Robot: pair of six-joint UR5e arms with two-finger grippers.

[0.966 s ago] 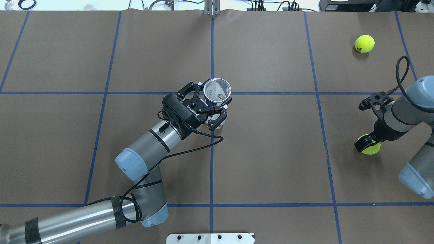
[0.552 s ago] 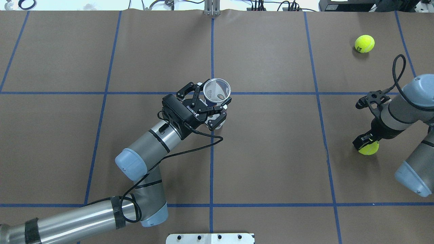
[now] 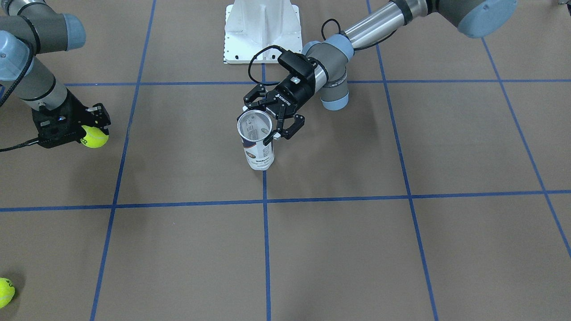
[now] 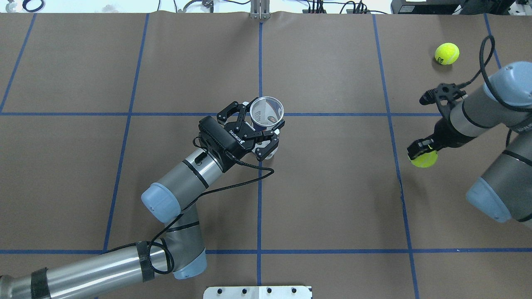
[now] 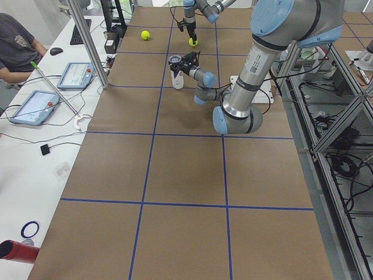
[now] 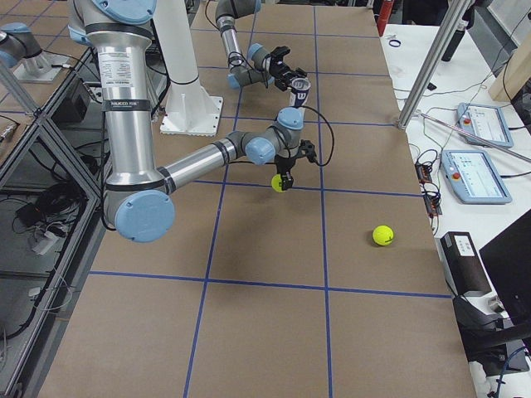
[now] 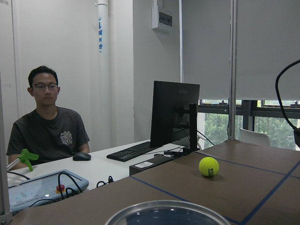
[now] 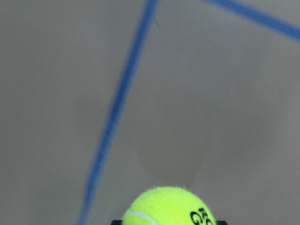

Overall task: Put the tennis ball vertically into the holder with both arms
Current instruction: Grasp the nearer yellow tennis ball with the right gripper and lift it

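The holder (image 4: 266, 110), a clear can with a white and navy label, stands upright at the table's middle with its silver rim open upward; it also shows in the front view (image 3: 258, 156). My left gripper (image 4: 261, 126) is open around the holder below the rim, from the robot's side. My right gripper (image 4: 422, 153) is shut on a yellow tennis ball (image 4: 425, 161) and holds it a little above the table, far to the holder's right. In the front view this ball (image 3: 96, 138) hangs under the right gripper (image 3: 87, 133).
A second tennis ball (image 4: 447, 53) lies loose at the table's far right corner. The white pedestal base (image 3: 261, 31) stands at the robot's side. Blue tape lines grid the brown table. An operator (image 7: 47, 126) sits at a desk beyond the far edge.
My right arm has lifted the tennis ball and carried it away from the robot and toward the table's middle. My left gripper and the holder have not moved.
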